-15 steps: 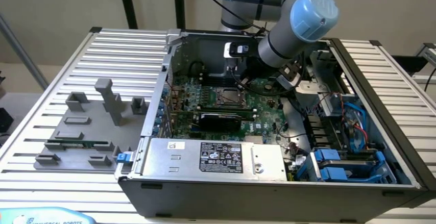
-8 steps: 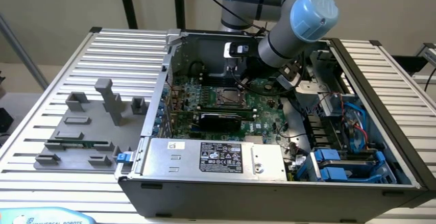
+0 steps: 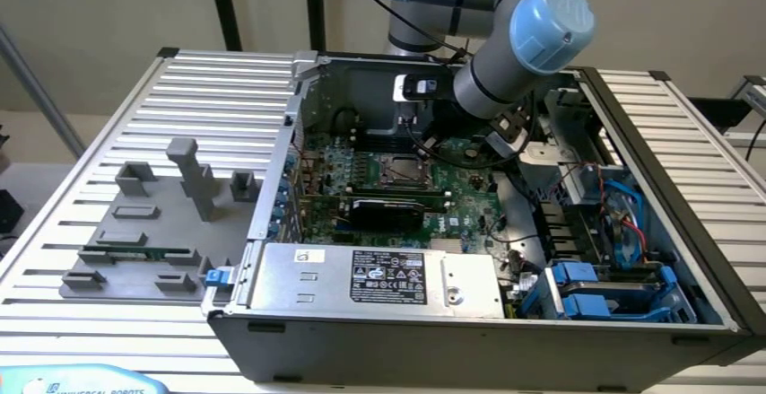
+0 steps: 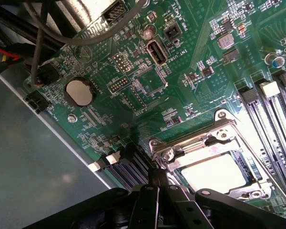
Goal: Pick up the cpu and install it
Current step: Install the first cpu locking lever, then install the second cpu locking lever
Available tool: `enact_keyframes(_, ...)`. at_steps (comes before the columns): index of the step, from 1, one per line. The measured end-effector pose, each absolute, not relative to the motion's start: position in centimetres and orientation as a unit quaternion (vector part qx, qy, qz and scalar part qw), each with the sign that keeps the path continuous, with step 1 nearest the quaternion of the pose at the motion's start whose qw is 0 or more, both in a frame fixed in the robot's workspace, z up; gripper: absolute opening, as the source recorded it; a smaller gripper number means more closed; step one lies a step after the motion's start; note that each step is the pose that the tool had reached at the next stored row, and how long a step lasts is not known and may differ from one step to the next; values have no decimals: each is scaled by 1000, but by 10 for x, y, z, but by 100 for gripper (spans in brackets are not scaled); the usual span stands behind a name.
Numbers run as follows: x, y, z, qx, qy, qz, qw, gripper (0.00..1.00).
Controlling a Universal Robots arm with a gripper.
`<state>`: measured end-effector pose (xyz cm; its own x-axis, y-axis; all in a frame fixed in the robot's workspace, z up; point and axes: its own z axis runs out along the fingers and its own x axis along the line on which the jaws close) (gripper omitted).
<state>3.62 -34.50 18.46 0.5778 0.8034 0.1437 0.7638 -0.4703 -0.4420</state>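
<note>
fixture blocks (image 3: 156,232): grey, on the slatted table (image 3: 228,98) outside the computer case (image 3: 479,322), at the exterior view's left
memory stick (image 3: 138,254): green, among the blocks
cpu (image 4: 214,172): seated in the motherboard (image 4: 181,95) socket frame (image 4: 205,143)
gripper (image 4: 155,183): fingers closed, empty, beside the socket

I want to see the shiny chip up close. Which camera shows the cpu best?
The wrist view: the cpu sits big and bright inside its metal socket frame. The exterior view shows it as a tiny square on the motherboard.
</note>
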Motion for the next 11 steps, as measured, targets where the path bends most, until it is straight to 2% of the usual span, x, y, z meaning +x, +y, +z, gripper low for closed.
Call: enact_keyframes(11,36,-345,185,-856,-458,42,236,11)
